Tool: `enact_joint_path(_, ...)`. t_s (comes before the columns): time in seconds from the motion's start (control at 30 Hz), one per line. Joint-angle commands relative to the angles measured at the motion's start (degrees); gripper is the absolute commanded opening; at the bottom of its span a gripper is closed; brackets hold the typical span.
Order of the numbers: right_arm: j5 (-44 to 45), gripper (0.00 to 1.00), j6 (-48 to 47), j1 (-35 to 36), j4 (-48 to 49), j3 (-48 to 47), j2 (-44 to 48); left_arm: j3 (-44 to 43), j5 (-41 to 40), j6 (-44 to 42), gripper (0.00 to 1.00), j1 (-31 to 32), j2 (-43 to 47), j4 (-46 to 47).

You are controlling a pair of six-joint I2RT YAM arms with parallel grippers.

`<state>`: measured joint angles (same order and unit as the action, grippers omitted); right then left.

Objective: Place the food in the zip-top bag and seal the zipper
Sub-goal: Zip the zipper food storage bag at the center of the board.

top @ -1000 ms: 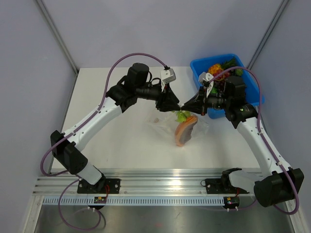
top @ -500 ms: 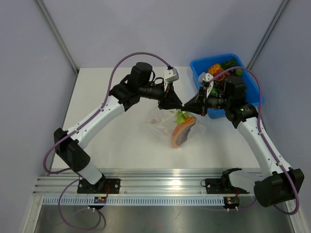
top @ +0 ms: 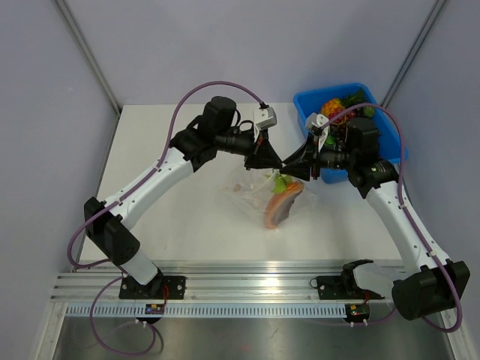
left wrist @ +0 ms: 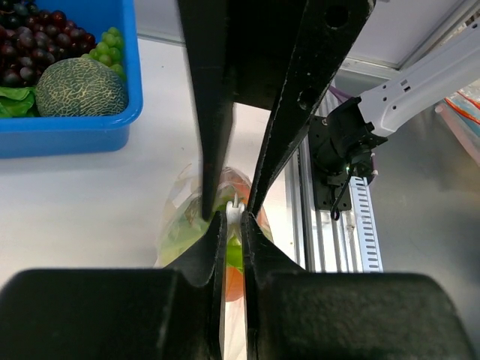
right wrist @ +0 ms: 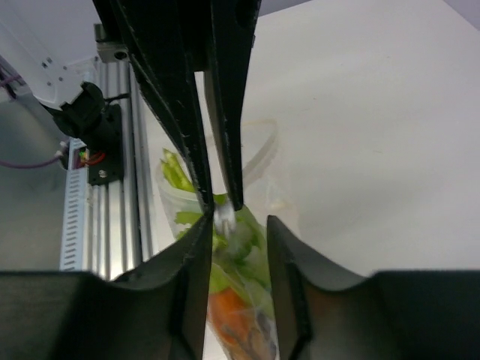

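Observation:
The zip-top bag (top: 255,189) hangs by its top edge above the table, its lower end on the surface. Inside are the orange and dark red piece (top: 279,208) and the leek's green leaves (top: 279,181). My left gripper (top: 283,164) is shut on a small white piece at the zipper (left wrist: 235,211); in the left wrist view (left wrist: 233,219) the jaws are almost closed on it. My right gripper (top: 293,168) is open; in the right wrist view (right wrist: 235,225) its fingers straddle the bag's top and the left fingertips. The leek (right wrist: 177,178) and the orange piece (right wrist: 237,321) show through the plastic.
A blue bin (top: 305,105) at the back right holds dark grapes (left wrist: 37,34), a netted green melon-like head (left wrist: 81,88) and other produce. A metal rail (top: 247,271) runs along the table's near edge. The arms' cables arch over the table.
My left gripper has closed where its tips meet the right gripper's. The bag and the food in it have shifted a little to the left and towards the near edge.

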<state>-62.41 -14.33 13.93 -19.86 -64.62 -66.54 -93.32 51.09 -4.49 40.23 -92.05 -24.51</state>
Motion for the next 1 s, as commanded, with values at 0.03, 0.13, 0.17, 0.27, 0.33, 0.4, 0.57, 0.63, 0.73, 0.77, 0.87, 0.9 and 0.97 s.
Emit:
enact_joint_path(0.03, 4.6, 0.47, -4.3, 0.5, -2.0, -2.7, 2.6, -1.3, 4.6, -1.7, 0.0, 0.9, 0.0, 0.7)
enact_joint_path(0.13, 7.4, 0.55, -6.3, 0.5, -4.3, -3.1, 4.1, -0.9, 5.1, -2.4, 0.0, 0.8, 0.0, 0.4)
enact_joint_path(0.17, 8.2, 0.56, -6.7, 0.6, -5.5, -3.2, 4.8, -0.8, 5.0, -2.4, 0.0, 0.8, 0.0, 0.3)
enact_joint_path(0.27, 11.7, 0.58, -7.0, 0.0, -10.4, -6.2, 4.3, -1.0, 5.2, -2.4, 0.0, 0.7, 0.0, 0.3)
enact_joint_path(0.33, 11.8, 0.58, -6.2, -1.4, -13.0, -9.9, 3.3, -1.2, 5.3, -1.9, 0.0, 0.7, 0.2, 0.5)
enact_joint_path(0.4, 9.1, 0.57, -5.2, -2.2, -15.0, -12.4, 1.9, -1.0, 5.4, -1.1, 0.0, 0.6, 0.7, 1.5)
enact_joint_path(0.57, 3.6, 0.58, -2.8, -2.3, -11.9, -11.7, 2.2, 0.3, 4.4, 0.6, 0.0, 0.0, 1.9, 4.6)
enact_joint_path(0.63, 3.6, 0.58, -2.6, -2.4, -11.2, -10.3, 2.7, 2.2, 3.1, 2.4, 0.0, -0.1, 2.8, 6.3)
enact_joint_path(0.73, 3.9, 0.57, -2.2, -2.3, -11.3, -9.0, 3.4, 5.4, 2.1, 6.2, 0.0, -0.7, 4.3, 12.7)
enact_joint_path(0.77, 3.6, 0.57, -2.3, -2.4, -12.0, -8.9, 3.5, 6.1, 2.1, 7.8, 0.0, -0.7, 4.7, 14.0)
enact_joint_path(0.87, 2.9, 0.58, -3.0, -2.4, -13.5, -9.0, 3.4, 7.9, 1.6, 9.2, 0.0, -0.8, 5.6, 17.0)
enact_joint_path(0.9, 3.0, 0.58, -3.2, -2.4, -13.9, -8.9, 3.4, 8.1, 1.6, 9.8, 0.0, -0.8, 5.7, 17.5)
enact_joint_path(0.97, 3.3, 0.58, -4.1, -2.4, -15.0, -9.0, 3.3, 8.1, 1.8, 10.1, 0.0, -1.0, 5.7, 17.8)
